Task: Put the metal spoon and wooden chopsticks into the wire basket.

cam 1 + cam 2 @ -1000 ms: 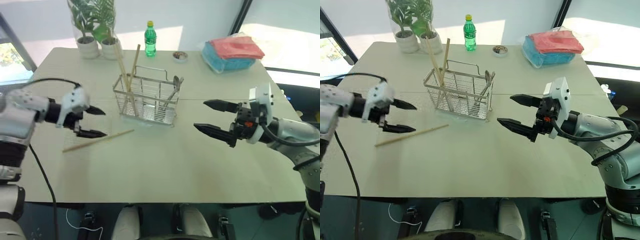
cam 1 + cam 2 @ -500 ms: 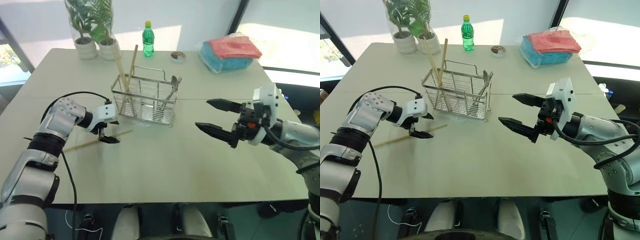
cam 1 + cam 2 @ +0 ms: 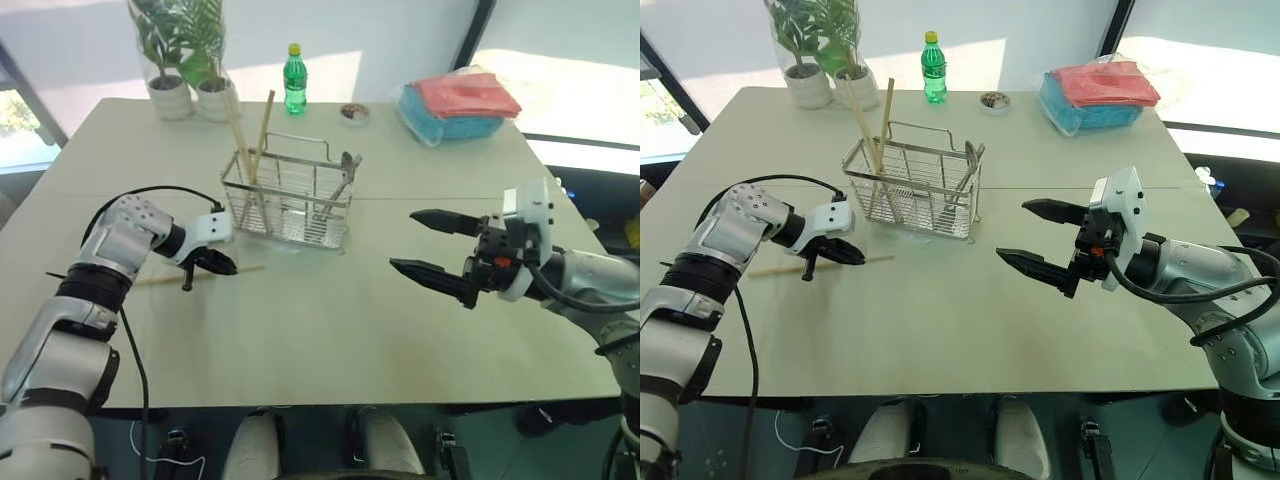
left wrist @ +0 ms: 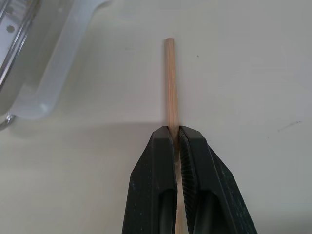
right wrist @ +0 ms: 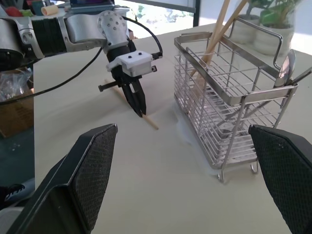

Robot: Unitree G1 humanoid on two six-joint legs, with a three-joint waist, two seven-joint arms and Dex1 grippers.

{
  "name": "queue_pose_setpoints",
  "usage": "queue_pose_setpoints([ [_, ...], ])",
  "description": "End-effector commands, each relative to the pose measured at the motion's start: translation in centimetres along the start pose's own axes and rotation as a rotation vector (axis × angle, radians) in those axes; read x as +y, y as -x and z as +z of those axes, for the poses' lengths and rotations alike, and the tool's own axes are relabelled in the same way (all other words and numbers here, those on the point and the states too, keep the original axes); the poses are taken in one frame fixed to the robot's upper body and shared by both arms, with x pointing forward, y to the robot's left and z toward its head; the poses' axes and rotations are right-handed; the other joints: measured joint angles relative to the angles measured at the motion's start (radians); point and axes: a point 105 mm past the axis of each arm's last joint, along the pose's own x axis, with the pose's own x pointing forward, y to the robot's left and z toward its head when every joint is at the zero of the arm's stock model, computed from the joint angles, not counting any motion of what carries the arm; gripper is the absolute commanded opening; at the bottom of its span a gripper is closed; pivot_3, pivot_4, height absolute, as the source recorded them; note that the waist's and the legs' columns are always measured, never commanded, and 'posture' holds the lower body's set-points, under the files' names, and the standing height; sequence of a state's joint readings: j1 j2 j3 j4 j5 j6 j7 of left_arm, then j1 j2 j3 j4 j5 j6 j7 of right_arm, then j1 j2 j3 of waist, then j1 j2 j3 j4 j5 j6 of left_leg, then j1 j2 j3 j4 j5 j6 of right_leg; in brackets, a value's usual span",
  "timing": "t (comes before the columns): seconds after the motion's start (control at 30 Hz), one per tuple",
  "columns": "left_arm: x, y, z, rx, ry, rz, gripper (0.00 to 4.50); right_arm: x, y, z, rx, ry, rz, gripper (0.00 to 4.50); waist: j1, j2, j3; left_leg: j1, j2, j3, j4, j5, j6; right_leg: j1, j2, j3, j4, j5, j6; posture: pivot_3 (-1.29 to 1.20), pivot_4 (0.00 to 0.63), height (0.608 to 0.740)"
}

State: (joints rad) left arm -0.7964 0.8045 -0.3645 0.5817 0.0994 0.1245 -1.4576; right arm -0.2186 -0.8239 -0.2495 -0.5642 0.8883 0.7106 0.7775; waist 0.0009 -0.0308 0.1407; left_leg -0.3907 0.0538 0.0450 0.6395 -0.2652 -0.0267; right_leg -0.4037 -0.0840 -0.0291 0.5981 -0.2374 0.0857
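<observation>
Jaws of the left gripper [image 4: 176, 134] are pinched tight on a long, thin, light tan wooden chopstick [image 4: 171, 85] that lies flat on the pale beige worktop [image 3: 330, 330]; the stick's free end juts out past the black fingertips toward the rectangular silver wire basket [image 3: 287, 205], and its other end trails out behind the gripper toward the worktop's left side. This gripper points downward at the worktop, just beside the basket's left end.

Jaws of the right gripper [image 3: 428, 245] stand wide apart with nothing between them, hovering level above the worktop, well apart from the basket on its right side.

Two more wooden chopsticks [image 3: 262, 125] stand tilted in the basket's left compartment, rising well above its rim and crossing each other. A small shiny metal spoon [image 3: 347, 172] leans in the basket's right end, bowl upward, poking over the rim.

Behind the basket, at the worktop's far edge, stand two white pots with green plants [image 3: 185, 50], a green plastic bottle with a yellow cap [image 3: 295, 80] and a small round dish [image 3: 354, 112]. A blue and red stack of cloths in clear wrap [image 3: 460, 100] lies at the far right corner.
</observation>
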Motion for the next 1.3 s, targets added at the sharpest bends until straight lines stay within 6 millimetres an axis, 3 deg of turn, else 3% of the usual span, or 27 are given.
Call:
queue_pose_setpoints([
  [0.03, -2.6, 2.0, -2.4, 0.071, -0.007, -0.098, 0.02, -0.2, 0.1, 1.2, -0.030, 0.051, 0.002, 4.50, -0.014, 0.000, 0.000, 0.000, 0.001, 0.000, 0.000, 0.000, 0.000, 0.000, 0.001, 0.000, 0.000, 0.000, 0.000, 0.00, 0.150, 0.723],
  [0.13, -3.1, 3.2, -2.2, 0.040, -0.037, -0.079, 0.02, -0.3, 0.1, 1.2, -0.029, 0.052, 0.005, 4.50, -0.013, 0.001, 0.000, 0.001, 0.004, 0.001, -0.001, -0.001, 0.001, -0.001, 0.003, 0.000, 0.000, 0.000, 0.000, 0.00, 0.150, 0.723],
  [0.2, -2.9, 4.4, -0.3, -0.065, -0.046, -0.039, 0.02, -0.4, 0.0, 1.1, -0.027, 0.051, 0.007, 4.50, -0.007, 0.001, 0.000, 0.001, 0.005, 0.001, -0.002, -0.001, 0.001, -0.002, 0.003, 0.000, 0.001, -0.001, -0.001, 0.00, 0.150, 0.723],
  [0.27, -2.5, 6.0, 3.0, -0.221, -0.045, 0.008, 0.02, -0.5, -0.1, 1.1, -0.025, 0.052, 0.010, 4.50, 0.007, 0.000, 0.001, 0.000, 0.005, 0.001, -0.001, -0.001, 0.001, -0.002, 0.003, 0.000, 0.001, -0.001, -0.001, 0.00, 0.150, 0.723],
  [0.37, -0.6, 9.6, 8.3, -0.483, -0.013, 0.148, 0.02, -0.6, -0.2, 1.1, -0.025, 0.053, 0.013, 4.50, 0.019, 0.000, 0.001, -0.003, 0.005, 0.000, 0.004, -0.001, 0.001, 0.000, 0.003, -0.001, 0.000, -0.001, -0.001, 0.00, 0.150, 0.723],
  [0.47, 1.8, 13.3, 12.0, -0.697, -0.001, 0.347, 0.02, -0.6, -0.3, 1.2, -0.027, 0.053, 0.017, 4.50, 0.016, -0.001, 0.000, -0.003, 0.003, 0.000, 0.006, -0.001, 0.001, 0.002, 0.002, 0.000, -0.001, -0.001, -0.001, 0.00, 0.150, 0.723],
  [0.57, 4.3, 16.7, 14.7, -0.897, 0.021, 0.578, 0.02, -0.6, -0.4, 1.3, -0.029, 0.052, 0.020, 4.50, 0.012, 0.000, 0.000, 0.000, 0.002, 0.000, 0.006, -0.002, 0.003, 0.005, 0.002, 0.000, -0.001, 0.000, 0.000, 0.00, 0.150, 0.723],
  [0.63, 5.6, 17.9, 15.7, -0.993, 0.072, 0.681, 0.02, -0.6, -0.4, 1.2, -0.030, 0.052, 0.018, 4.50, 0.010, 0.000, 0.001, 0.000, 0.002, -0.001, 0.006, -0.002, 0.003, 0.005, 0.003, 0.000, 0.000, 0.000, 0.002, 0.00, 0.150, 0.723],
  [0.77, 7.6, 18.4, 17.1, -1.132, 0.154, 0.806, 0.02, -0.7, -0.6, 1.3, -0.032, 0.051, 0.015, 4.50, 0.011, 0.000, 0.001, 0.001, 0.002, -0.001, 0.006, -0.002, 0.003, 0.005, 0.003, 0.000, 0.000, 0.002, 0.004, 0.00, 0.150, 0.723],
  [0.97, 9.8, 17.0, 18.1, -1.251, 0.256, 0.871, 0.02, -0.6, -0.8, 1.4, -0.042, 0.049, 0.009, 4.50, 0.013, 0.000, 0.001, 0.000, 0.002, -0.001, 0.006, -0.002, 0.003, 0.005, 0.003, 0.000, 0.000, 0.002, 0.004, 0.00, 0.150, 0.723],
  [1.17, 10.5, 16.9, 18.7, -1.287, 0.272, 0.878, 0.02, -0.4, -0.5, 1.2, -0.040, 0.040, -0.008, 4.50, 0.013, 0.000, 0.001, 0.000, 0.001, -0.001, 0.006, -0.002, 0.003, 0.006, 0.003, 0.000, -0.001, 0.002, 0.004, 0.00, 0.150, 0.723],
  [1.3, 10.7, 18.5, 19.8, -1.330, 0.255, 0.874, 0.02, -0.2, -0.4, 1.1, -0.042, 0.034, -0.020, 4.50, 0.013, -0.001, 0.001, 0.000, 0.001, -0.001, 0.006, -0.002, 0.003, 0.006, 0.003, 0.000, -0.001, 0.002, 0.004, 0.00, 0.150, 0.723],
])
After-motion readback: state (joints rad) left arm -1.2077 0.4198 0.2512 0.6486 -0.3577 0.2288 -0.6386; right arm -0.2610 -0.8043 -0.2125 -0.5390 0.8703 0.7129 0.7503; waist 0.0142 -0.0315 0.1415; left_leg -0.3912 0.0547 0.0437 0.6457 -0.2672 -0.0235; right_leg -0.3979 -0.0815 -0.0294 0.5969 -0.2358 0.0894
